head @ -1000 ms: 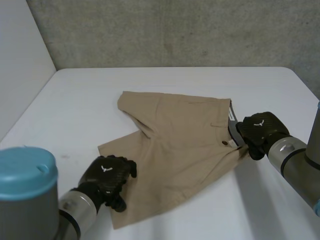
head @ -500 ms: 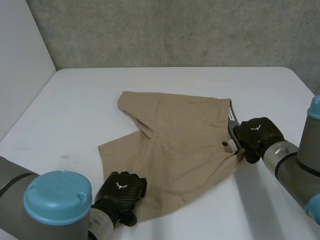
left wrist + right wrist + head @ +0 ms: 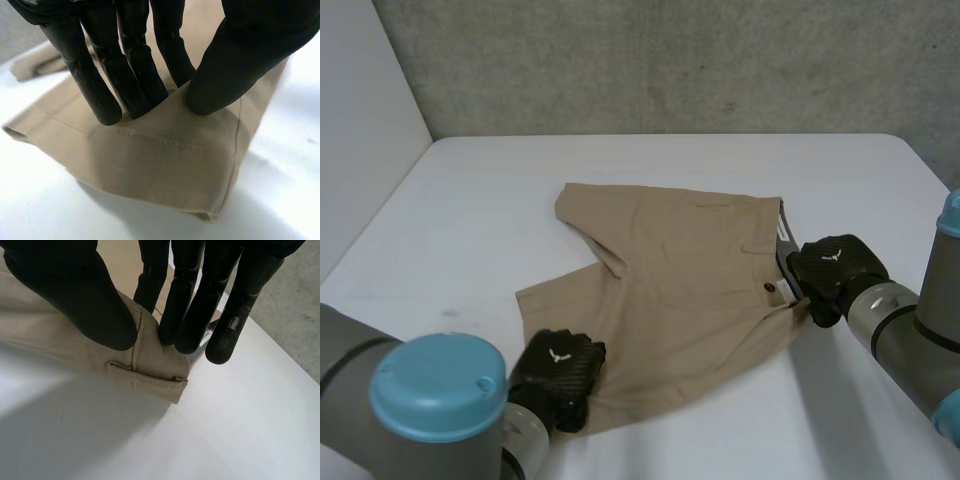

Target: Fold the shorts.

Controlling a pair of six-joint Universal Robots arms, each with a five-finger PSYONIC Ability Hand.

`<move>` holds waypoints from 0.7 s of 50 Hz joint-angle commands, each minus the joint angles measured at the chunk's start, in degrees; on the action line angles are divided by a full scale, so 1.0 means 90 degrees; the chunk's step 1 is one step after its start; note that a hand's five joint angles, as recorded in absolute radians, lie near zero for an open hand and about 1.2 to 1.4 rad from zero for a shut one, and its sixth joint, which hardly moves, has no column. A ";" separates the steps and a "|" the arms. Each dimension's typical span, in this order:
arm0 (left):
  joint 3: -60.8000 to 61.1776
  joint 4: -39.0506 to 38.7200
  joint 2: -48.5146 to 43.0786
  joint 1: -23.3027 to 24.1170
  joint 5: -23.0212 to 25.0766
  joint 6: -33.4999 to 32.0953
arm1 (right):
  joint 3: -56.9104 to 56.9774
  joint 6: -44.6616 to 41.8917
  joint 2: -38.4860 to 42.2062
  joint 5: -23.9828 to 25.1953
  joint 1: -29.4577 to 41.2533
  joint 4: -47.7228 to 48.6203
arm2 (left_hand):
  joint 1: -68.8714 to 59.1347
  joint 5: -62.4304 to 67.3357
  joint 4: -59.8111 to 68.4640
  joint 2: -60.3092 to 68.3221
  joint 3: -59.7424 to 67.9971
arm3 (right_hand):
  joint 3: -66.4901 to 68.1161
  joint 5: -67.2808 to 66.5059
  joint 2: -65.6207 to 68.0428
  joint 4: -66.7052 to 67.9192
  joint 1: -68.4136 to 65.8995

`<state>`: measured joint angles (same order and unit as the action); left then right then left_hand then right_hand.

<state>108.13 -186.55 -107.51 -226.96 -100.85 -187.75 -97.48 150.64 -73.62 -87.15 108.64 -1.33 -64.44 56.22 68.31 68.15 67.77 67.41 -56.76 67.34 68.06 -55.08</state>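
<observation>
The shorts (image 3: 670, 280) lie spread flat in the middle of the table (image 3: 470, 200), with the waistband toward my right side and both legs toward my left. One leg reaches to the far left. The other comes toward me, and its hem ends at my left hand (image 3: 558, 370).

My left hand is closed on the near corner of that hem. In the left wrist view my fingers (image 3: 127, 75) press down on top of the tan cloth and my thumb (image 3: 235, 65) meets them from the other side, so the corner is pinched between them. The bit of hem past my fingertips seems lifted a little off the table.

My right hand (image 3: 832, 268) is at the near end of the waistband, just beside the button (image 3: 770, 288). It grips too. In the right wrist view my thumb (image 3: 75, 295) lies on the waistband and my fingers (image 3: 182, 315) close against it from the far side, with the cloth bunched between them. A belt loop (image 3: 145, 377) sits just beyond the thumb tip, at the cloth's edge.
</observation>
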 commanded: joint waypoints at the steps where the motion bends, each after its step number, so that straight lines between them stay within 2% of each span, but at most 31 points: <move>1: -0.0041 0.0668 0.1056 -0.0046 -0.0025 -0.0536 | 0.0001 -0.0613 -0.0540 0.0064 -0.0088 -0.0807 | -0.1729 0.1532 0.1298 0.1316 0.1359 | 0.1399 -0.1471 0.1407 0.1326 -0.2769; 3: -0.0090 0.1009 0.1310 -0.0056 0.0005 -0.0585 | 0.0001 -0.0877 -0.0676 0.0064 -0.0088 -0.1129 | -0.1729 0.1532 0.1298 0.1316 0.1359 | 0.1399 -0.1471 0.1407 0.1326 -0.2769; 7: -0.0295 0.2268 0.1808 -0.0075 0.0219 -0.0614 | -0.0028 -0.1687 -0.1008 0.0074 -0.0108 -0.2028 | -0.1729 0.1532 0.1298 0.1316 0.1359 | 0.1399 -0.1471 0.1407 0.1326 -0.2769; 8: -0.0392 0.2870 0.1954 -0.0085 0.0403 -0.0614 | -0.0087 -0.2008 -0.1164 0.0074 -0.0117 -0.2416 | -0.1729 0.1532 0.1298 0.1316 0.1359 | 0.1399 -0.1471 0.1407 0.1326 -0.2769; 11: -0.0519 0.3926 0.2276 -0.0182 0.0881 -0.0614 | -0.0233 -0.2459 -0.1399 0.0084 -0.0147 -0.3023 | -0.1729 0.1532 0.1298 0.1316 0.1359 | 0.1399 -0.1471 0.1407 0.1326 -0.2769; 15: -0.0617 0.4710 0.2667 -0.0396 0.1506 -0.0643 | -0.0439 -0.3104 -0.1867 0.0297 -0.0438 -0.3863 | -0.1729 0.1532 0.1298 0.1316 0.1359 | 0.1399 -0.1471 0.1407 0.1326 -0.2769; 19: -0.0656 0.4722 0.2786 -0.0796 0.1781 -0.0935 | -0.0448 -0.3221 -0.1917 0.0833 -0.0761 -0.3934 | -0.1729 0.1532 0.1298 0.1316 0.1359 | 0.1399 -0.1471 0.1407 0.1326 -0.2769; 24: -0.0647 0.4342 0.2620 -0.1461 0.1821 -0.1463 | -0.0410 -0.3124 -0.1762 0.1304 -0.0957 -0.3827 | -0.1729 0.1532 0.1298 0.1316 0.1359 | 0.1399 -0.1471 0.1407 0.1326 -0.2769; 29: -0.0861 0.3717 0.1957 -0.1599 0.1782 -0.1756 | -0.0302 -0.3066 -0.1205 0.1295 -0.0928 -0.3261 | -0.1729 0.1532 0.1298 0.1316 0.1359 | 0.1399 -0.1471 0.1407 0.1326 -0.2769; 35: -0.1106 0.3521 0.1322 -0.1579 0.1850 -0.1698 | -0.0117 -0.2520 -0.0785 0.1041 -0.0909 -0.2831 | -0.1729 0.1532 0.1298 0.1316 0.1359 | 0.1399 -0.1471 0.1407 0.1326 -0.2769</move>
<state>99.97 -152.40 -90.16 -241.43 -84.39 -202.97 -99.77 124.08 -84.33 -75.74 100.07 -30.44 -64.44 56.22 68.35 68.22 68.00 67.41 -56.76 67.34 68.05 -55.08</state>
